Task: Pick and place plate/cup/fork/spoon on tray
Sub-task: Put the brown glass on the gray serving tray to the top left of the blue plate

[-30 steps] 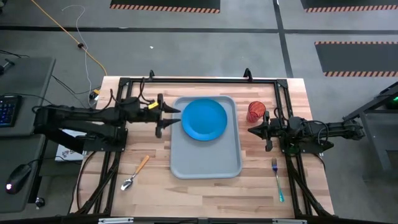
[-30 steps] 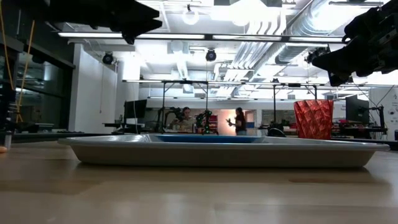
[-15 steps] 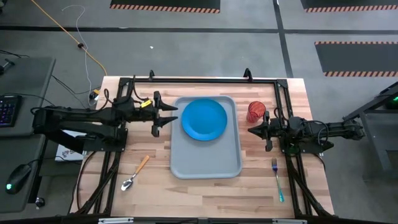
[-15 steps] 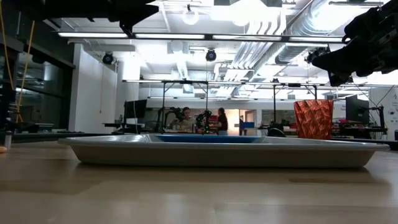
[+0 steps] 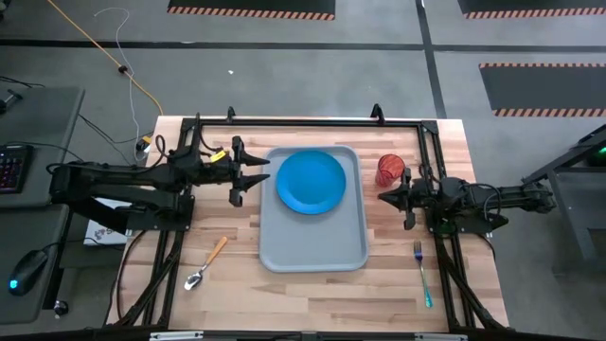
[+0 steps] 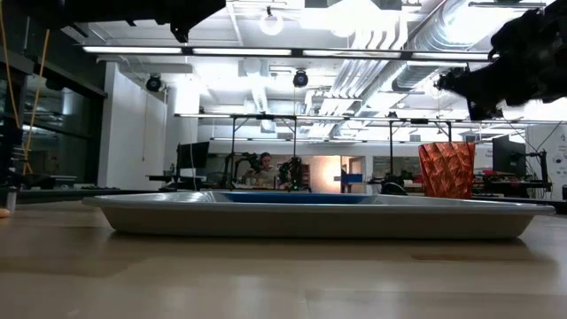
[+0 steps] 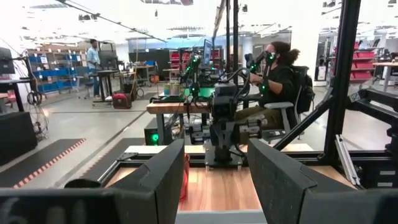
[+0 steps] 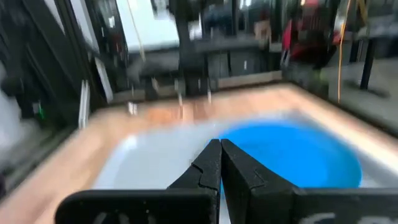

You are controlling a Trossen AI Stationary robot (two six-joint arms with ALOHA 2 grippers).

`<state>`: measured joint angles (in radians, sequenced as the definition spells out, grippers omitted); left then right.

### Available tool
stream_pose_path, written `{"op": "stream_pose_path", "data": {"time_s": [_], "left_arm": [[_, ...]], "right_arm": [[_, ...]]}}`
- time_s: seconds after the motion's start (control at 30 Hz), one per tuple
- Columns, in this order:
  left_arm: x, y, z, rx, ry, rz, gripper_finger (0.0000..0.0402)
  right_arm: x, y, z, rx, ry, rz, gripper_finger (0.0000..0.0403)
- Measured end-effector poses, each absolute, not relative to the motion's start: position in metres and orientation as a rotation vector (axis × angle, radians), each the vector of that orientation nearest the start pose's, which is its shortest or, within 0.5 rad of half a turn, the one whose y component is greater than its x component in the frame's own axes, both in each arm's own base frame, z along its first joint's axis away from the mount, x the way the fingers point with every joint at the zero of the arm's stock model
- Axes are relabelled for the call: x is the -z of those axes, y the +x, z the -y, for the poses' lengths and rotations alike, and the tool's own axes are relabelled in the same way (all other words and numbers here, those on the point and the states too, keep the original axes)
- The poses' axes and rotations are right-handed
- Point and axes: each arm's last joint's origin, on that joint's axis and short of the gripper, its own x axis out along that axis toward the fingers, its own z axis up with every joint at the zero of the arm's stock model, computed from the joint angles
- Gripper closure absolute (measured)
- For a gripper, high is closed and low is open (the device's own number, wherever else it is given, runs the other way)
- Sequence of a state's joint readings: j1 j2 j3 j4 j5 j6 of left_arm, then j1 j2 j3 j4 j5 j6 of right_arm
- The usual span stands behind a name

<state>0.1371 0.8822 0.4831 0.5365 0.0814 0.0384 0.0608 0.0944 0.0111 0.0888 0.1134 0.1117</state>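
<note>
Nearest on the wooden desk (image 5: 312,289) lie the orange-handled spoon (image 5: 206,263) and teal-handled fork (image 5: 422,274), outside the tray (image 5: 313,248). The blue plate (image 5: 311,181) rests on the tray's far half. The left gripper (image 5: 256,178), partly open and empty, has drawn back from the plate, so that placement looks done. The right gripper (image 5: 384,198), pinched shut, waits beside the red cup (image 5: 390,170).
</note>
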Motion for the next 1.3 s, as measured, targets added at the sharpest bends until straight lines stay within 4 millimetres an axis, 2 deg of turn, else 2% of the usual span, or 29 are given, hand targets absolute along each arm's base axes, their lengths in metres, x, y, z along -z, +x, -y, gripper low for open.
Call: {"op": "stream_pose_path", "data": {"time_s": [0.3, 0.37, 0.43, 0.6, 0.77, 0.87, 0.97, 1.1, 1.3], "left_arm": [[-0.281, 0.195, -0.025, -0.061, 0.105, 0.135, 0.0234], [-0.281, 0.195, -0.025, -0.061, 0.105, 0.135, 0.0234], [-0.281, 0.196, -0.025, -0.061, 0.105, 0.135, 0.0234], [-0.281, 0.195, -0.025, -0.061, 0.106, 0.135, 0.0234], [-0.281, 0.196, -0.025, -0.061, 0.105, 0.133, 0.0234], [-0.28, 0.196, -0.024, -0.06, 0.104, 0.125, 0.0234], [-0.279, 0.196, -0.024, -0.06, 0.104, 0.118, 0.0234], [-0.279, 0.196, -0.024, -0.06, 0.103, 0.119, 0.0234], [-0.279, 0.196, -0.024, -0.059, 0.097, 0.119, 0.0234]], "right_arm": [[-0.222, 0.089, -0.002, 0.088, -0.002, 0.584, 0.0402], [-0.228, 0.087, -0.001, 0.11, -0.032, 0.652, 0.0402], [-0.236, 0.089, 0.0, 0.158, -0.022, 0.635, 0.0402], [-0.252, 0.11, 0.007, 0.363, 0.028, 0.385, 0.0372], [-0.262, 0.132, 0.019, 0.62, 0.08, -0.013, 0.0301], [-0.264, 0.141, 0.025, 0.69, 0.125, -0.26, 0.0259], [-0.266, 0.148, 0.03, 0.73, 0.178, -0.435, 0.0227], [-0.258, 0.157, 0.038, 0.77, 0.237, -0.609, 0.0208], [-0.238, 0.171, 0.053, 0.804, 0.258, -0.763, 0.0206]]}}
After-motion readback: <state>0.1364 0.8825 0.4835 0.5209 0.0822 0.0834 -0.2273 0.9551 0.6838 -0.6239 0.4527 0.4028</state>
